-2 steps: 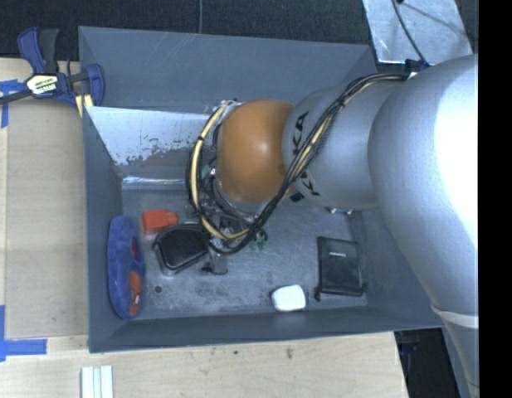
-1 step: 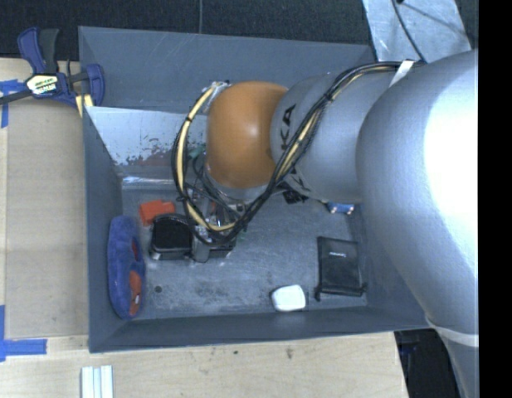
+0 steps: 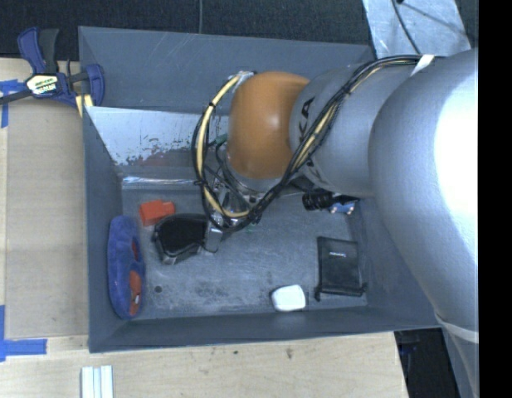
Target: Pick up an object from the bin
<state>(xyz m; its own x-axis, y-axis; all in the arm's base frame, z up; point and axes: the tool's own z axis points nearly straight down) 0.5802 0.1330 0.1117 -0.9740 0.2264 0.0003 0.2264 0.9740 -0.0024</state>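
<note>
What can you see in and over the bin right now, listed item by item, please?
bin: one, grey metal, middle of the view
block: one, orange, left part of the floor near the far wall
rounded thing: one, black, just below the block, beside the gripper
soft long thing: one, blue with orange patches, along the left wall
small rounded piece: one, white, by the near wall, right of middle
flat rectangular thing: one, black, right part of the floor
arm: one, silver-grey, with orange cover and cables, reaching in from the right
gripper: one, low over the floor, left of middle
</note>
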